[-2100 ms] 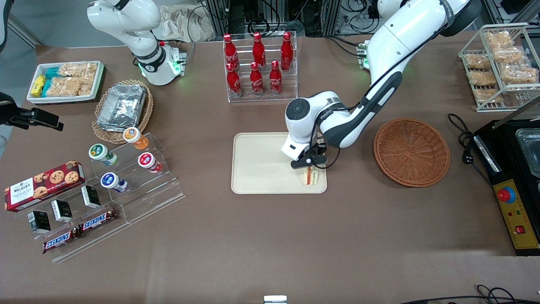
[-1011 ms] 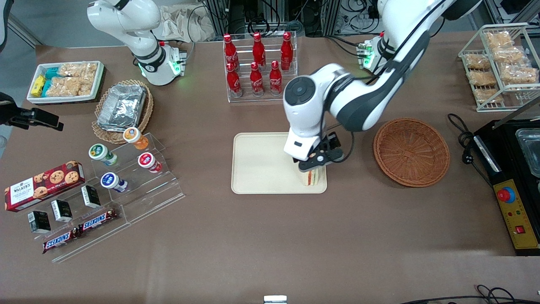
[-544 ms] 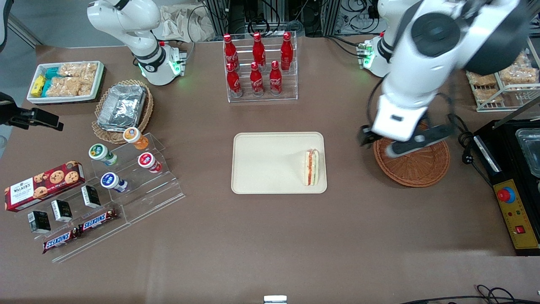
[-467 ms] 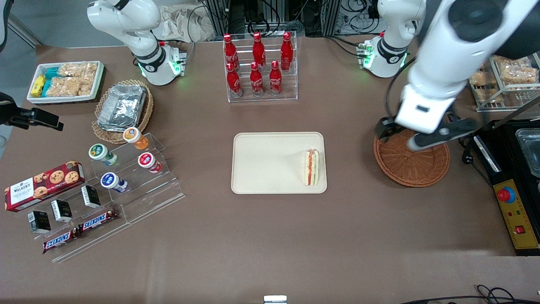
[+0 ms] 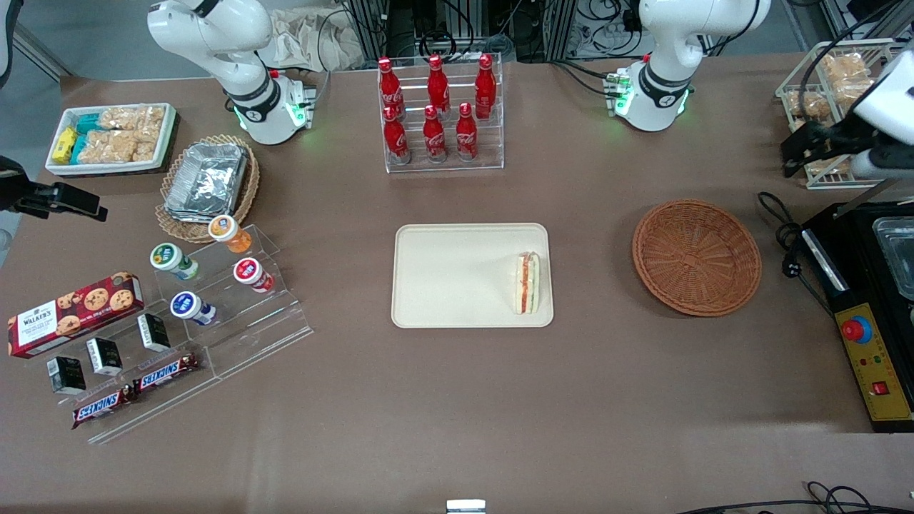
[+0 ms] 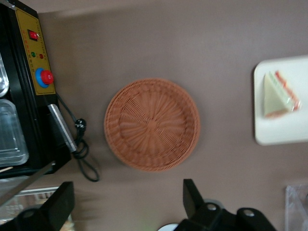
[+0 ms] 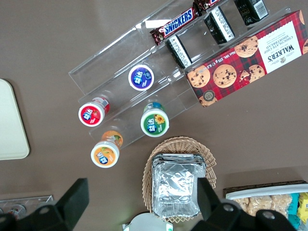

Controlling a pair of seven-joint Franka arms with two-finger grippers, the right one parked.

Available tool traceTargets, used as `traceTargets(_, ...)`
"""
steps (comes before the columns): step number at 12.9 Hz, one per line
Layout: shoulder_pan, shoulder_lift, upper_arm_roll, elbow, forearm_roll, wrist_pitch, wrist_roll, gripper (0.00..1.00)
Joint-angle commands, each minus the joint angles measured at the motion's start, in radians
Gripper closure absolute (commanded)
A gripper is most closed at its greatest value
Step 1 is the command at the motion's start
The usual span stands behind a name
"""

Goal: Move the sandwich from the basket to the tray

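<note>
The sandwich (image 5: 528, 283), a pale wedge with red and green filling, lies on the cream tray (image 5: 457, 275) at the tray's end nearest the basket. It shows in the left wrist view as the sandwich (image 6: 279, 94) on the tray (image 6: 284, 134). The reddish-brown basket (image 5: 696, 257) holds nothing, as the wrist view of the basket (image 6: 151, 124) confirms. My gripper (image 5: 821, 146) hangs high near the wire snack rack, toward the working arm's end of the table, farther from the front camera than the basket. The gripper (image 6: 127, 204) is open with nothing between its fingers.
A rack of red bottles (image 5: 439, 114) stands farther from the camera than the tray. A wire rack of snack bags (image 5: 842, 107), a black machine (image 5: 871, 285) and its cable (image 5: 785, 235) sit beside the basket. Acrylic shelves of cups (image 5: 214, 278) lie toward the parked arm's end.
My gripper let go of the sandwich on the tray, rose, and swung across over the basket toward the wire snack rack. The sandwich stays on the tray.
</note>
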Motion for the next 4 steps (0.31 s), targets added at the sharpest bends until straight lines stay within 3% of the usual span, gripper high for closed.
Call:
traceTargets(1,0.023,-0.011,-0.018,-0.019,0.003,0.0,0.065,0.0)
traceTargets(4,0.029,0.018,-0.034,0.013,-0.016,0.008,0.03,0.0)
